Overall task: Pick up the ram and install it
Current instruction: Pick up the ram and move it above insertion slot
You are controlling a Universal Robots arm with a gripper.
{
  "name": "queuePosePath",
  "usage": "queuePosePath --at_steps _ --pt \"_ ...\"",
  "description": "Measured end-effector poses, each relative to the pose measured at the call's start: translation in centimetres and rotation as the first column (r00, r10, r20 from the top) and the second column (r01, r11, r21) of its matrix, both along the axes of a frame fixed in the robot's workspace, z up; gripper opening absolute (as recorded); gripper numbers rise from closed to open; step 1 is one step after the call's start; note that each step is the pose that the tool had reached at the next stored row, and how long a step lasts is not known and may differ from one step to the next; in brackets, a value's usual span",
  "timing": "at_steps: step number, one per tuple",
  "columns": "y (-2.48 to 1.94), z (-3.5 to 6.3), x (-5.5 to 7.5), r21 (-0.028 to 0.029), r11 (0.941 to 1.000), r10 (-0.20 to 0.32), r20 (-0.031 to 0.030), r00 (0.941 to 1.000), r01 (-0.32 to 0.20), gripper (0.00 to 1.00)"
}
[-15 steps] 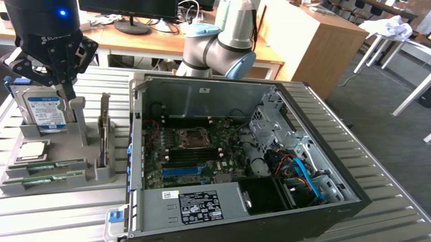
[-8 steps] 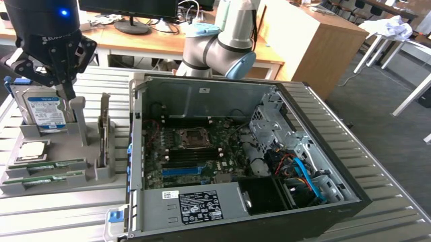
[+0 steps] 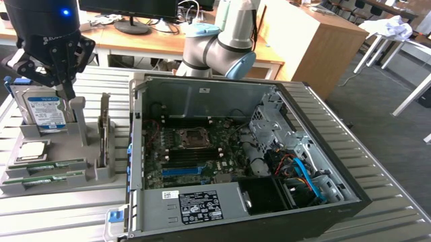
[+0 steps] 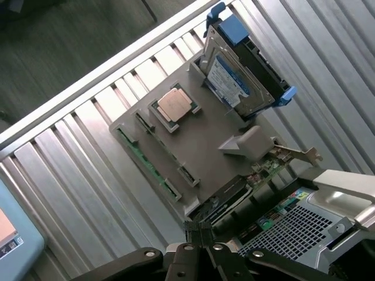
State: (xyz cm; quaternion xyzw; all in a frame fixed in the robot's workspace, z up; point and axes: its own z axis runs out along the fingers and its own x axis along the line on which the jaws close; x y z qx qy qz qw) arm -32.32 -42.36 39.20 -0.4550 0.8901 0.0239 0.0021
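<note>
Two green ram sticks (image 3: pixel 48 166) lie on edge in slots at the near end of a grey holder (image 3: pixel 40 189); in the wrist view one ram stick (image 4: pixel 146 161) runs along the holder's (image 4: pixel 211 132) long side. My black gripper (image 3: pixel 66 95) hangs above the holder's nearer part, away from the hard drive (image 3: pixel 44 108), shut with nothing between its fingers. The wrist view has the gripper (image 4: pixel 202 237) above the holder's edge, apart from the ram. The open computer case (image 3: pixel 202 96) shows the motherboard's dark memory slots (image 3: pixel 192 159).
The holder also carries a silver processor chip (image 3: pixel 32 150), (image 4: pixel 174 105), an upright expansion card (image 3: pixel 104 131) and the hard drive (image 4: pixel 234 79) in its blue bracket. The case stands at the holder's right in the exterior view, on a ribbed metal table (image 3: pixel 390 201). Desks stand behind.
</note>
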Motion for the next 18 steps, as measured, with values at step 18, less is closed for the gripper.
queuePosePath --at_steps 18 --pt "0.0 0.0 0.0 0.0 0.993 0.118 0.0 0.993 -0.118 0.1"
